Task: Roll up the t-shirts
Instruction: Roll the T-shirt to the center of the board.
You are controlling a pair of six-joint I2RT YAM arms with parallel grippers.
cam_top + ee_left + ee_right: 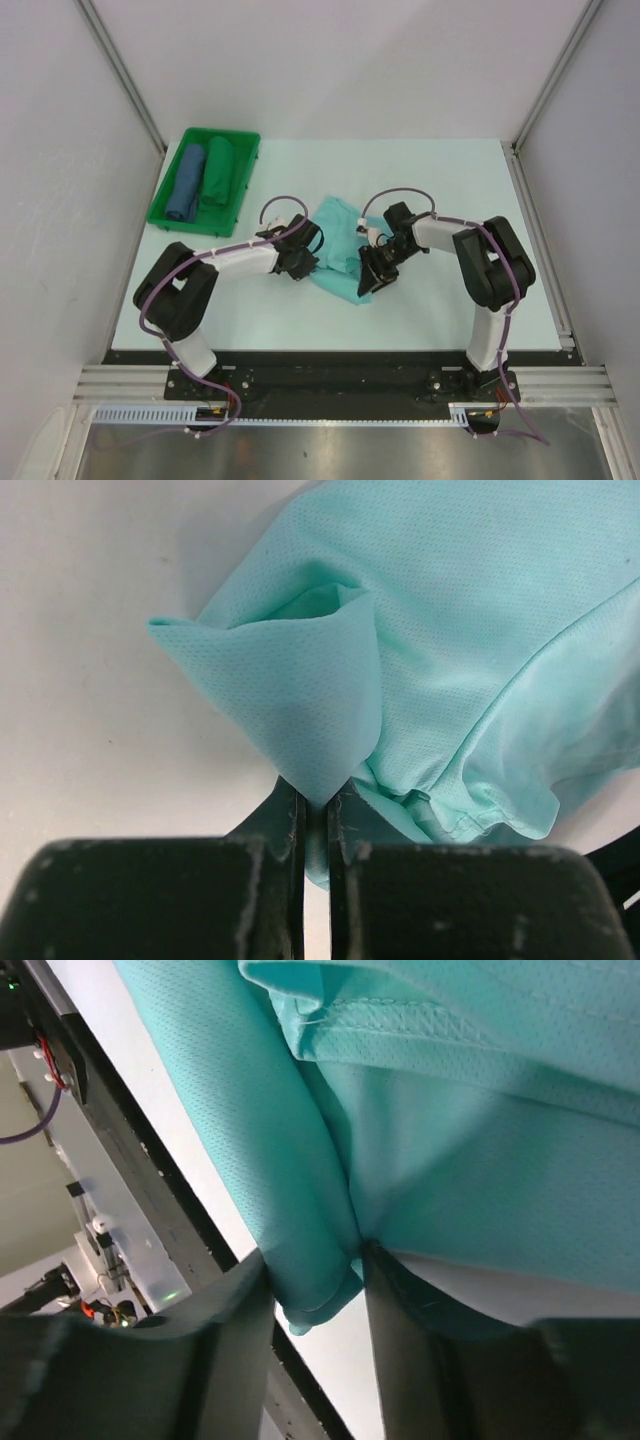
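A crumpled t-shirt point(338, 250) lies at the middle of the tabletop point(450, 180), pale turquoise and bunched rather than spread flat, so my judgement is that it must be opened out and smoothed before any rolling can begin. That would explain the two holds on opposite edges: drawn apart, they could stretch the cloth. The left pincer point(316, 805) meets the shirt at its nine o'clock side; its jaws are all but closed, with only a thin slit between them, and a pointed, folded corner of the cloth is nipped there. The right pincer point(315, 1260) is at the shirt's four o'clock edge. Its jaws stand roughly half apart around a thick, doubled fold near a stitched hem; the cloth touches both fingers and its creases converge there, so it looks gripped, though how firmly I cannot say. At ten o'clock on the tabletop a green tray point(167, 178) holds a blue roll point(187, 185) and a dark green roll point(216, 175) side by side, probably where a finished roll belongs.
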